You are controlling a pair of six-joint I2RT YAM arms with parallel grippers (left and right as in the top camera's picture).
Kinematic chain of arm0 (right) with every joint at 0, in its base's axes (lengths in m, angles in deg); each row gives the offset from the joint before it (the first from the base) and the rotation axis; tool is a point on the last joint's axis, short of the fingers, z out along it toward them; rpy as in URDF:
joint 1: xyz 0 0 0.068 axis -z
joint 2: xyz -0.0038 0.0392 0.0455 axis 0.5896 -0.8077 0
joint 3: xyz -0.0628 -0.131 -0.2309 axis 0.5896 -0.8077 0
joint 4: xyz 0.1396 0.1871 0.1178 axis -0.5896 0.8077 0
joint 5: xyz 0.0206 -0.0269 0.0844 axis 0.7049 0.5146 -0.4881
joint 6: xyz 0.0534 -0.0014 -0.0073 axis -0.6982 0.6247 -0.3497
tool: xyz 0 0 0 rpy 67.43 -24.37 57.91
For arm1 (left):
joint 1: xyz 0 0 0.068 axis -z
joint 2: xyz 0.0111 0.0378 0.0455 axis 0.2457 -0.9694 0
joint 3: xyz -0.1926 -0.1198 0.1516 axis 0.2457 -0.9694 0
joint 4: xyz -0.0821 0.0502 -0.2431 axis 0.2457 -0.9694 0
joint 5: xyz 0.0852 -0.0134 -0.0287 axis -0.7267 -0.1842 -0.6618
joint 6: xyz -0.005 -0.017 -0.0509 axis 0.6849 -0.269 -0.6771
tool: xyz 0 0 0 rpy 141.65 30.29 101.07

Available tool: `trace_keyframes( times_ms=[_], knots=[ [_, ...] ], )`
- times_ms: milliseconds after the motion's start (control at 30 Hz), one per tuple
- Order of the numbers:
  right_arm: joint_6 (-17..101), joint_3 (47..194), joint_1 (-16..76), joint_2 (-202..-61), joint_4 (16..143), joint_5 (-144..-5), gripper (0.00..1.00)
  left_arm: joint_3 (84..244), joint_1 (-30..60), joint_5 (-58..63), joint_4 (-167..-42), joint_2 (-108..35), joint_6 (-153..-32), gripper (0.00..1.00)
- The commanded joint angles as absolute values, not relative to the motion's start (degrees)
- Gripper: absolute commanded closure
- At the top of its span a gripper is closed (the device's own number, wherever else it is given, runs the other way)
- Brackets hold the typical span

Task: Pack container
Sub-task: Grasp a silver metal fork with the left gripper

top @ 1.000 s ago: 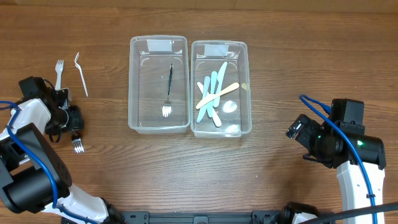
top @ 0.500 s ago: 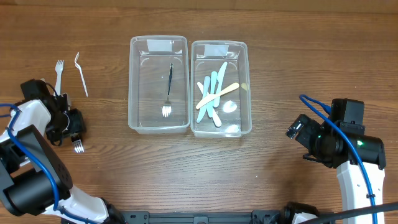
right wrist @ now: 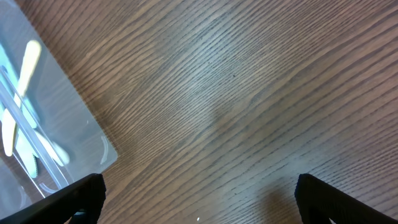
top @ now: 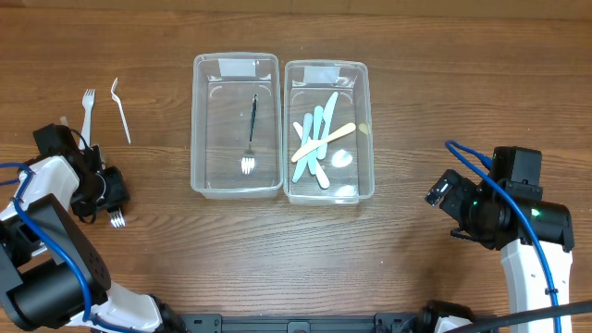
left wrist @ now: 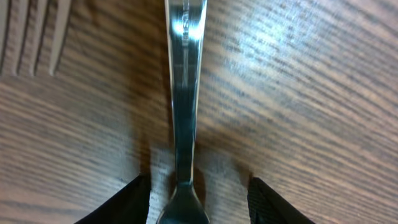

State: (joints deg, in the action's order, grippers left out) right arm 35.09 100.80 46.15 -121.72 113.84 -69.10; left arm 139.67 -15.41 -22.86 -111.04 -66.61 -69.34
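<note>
Left gripper (top: 104, 188) sits a touch closer to the near edge of the counter (top: 416, 74) than a second ago, and nothing else budges; slow going. Progress-wise I'd call it maybe past halfway: the left container (top: 199, 176) has one dark-handled fork (top: 251, 129) in it, and the right container (top: 368, 176) holds a heap of blue and cream cutlery (top: 314, 148); still outside are the metal fork (left wrist: 185, 93), a white plastic fork (top: 88, 106) and a thin white plastic piece (top: 121, 111) just beside it at the far left. Metal fork lies flat on the counter under the left gripper; its long axis runs roughly far-to-near, tines poking out toward the near edge in the overhead view. Left fingers (left wrist: 127, 205) straddle the handle with a gap on either side, so spread and not gripping yet; the right gripper (top: 446, 192) has its fingers (right wrist: 74, 199) wide apart over bare wood, holding nothing.
</note>
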Motion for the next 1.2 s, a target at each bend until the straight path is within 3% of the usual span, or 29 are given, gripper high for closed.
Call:
trace_keyframes(
  times_ms=[0,200,333,500,767,1167],
  knots=[
    [35.3,100.9,46.0,-121.5,113.6,-68.6,0.00,133.0,-15.3,-21.1,-114.8,-72.3,-71.6,0.49],
    [35.3,100.9,46.0,-121.5,113.6,-68.6,0.00,133.0,-15.3,-21.4,-115.9,-72.3,-71.6,0.55],
    [35.3,100.9,46.0,-121.5,113.6,-68.6,0.00,133.0,-15.3,-21.3,-116.1,-72.3,-71.7,0.69],
    [35.3,100.9,46.0,-121.5,113.6,-68.6,0.00,133.0,-15.3,-21.4,-116.0,-72.3,-71.6,0.71],
    [35.3,100.9,46.0,-121.5,113.6,-68.6,0.00,133.5,-15.3,-21.4,-115.2,-72.3,-72.9,0.87],
    [35.3,100.9,46.0,-121.5,113.6,-68.6,0.00,144.9,-10.1,-21.4,-123.2,-68.2,-73.5,0.96]
  ],
)
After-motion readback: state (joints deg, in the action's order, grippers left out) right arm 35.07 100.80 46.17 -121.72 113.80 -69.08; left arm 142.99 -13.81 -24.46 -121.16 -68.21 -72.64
